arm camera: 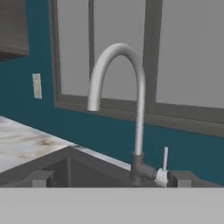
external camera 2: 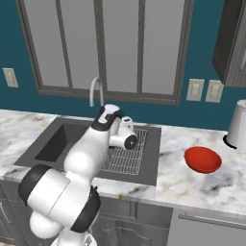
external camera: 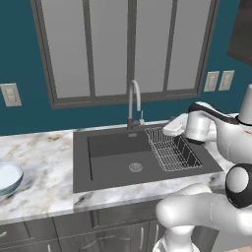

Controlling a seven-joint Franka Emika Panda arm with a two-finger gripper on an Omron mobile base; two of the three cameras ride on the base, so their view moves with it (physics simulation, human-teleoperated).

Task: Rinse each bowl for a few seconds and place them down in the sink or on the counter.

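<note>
The pale blue-grey bowl [external camera: 8,178] sits on the counter [external camera: 47,157] at the far left, well away from the sink [external camera: 114,166]. The red bowl [external camera 2: 203,159] rests upright on the counter [external camera 2: 192,187] to the right of the sink [external camera 2: 52,144]. My gripper [external camera: 169,129] hovers over the sink's back right corner, above the wire rack [external camera: 172,150], pointing towards the tap [external camera: 134,104]. In the hand view my gripper [arm camera: 111,179] is open and holds nothing, its fingertips [arm camera: 41,178] wide apart. The tap [arm camera: 138,109] and its small lever [arm camera: 165,159] stand straight ahead.
A white cylindrical jar [external camera 2: 238,126] stands on the counter at the far right, below a dark wall cabinet [external camera 2: 233,43]. A window [external camera: 128,47] runs behind the sink. The wire rack [external camera 2: 126,158] fills the basin's right part, and the drain [external camera: 136,167] lies in the bare left part.
</note>
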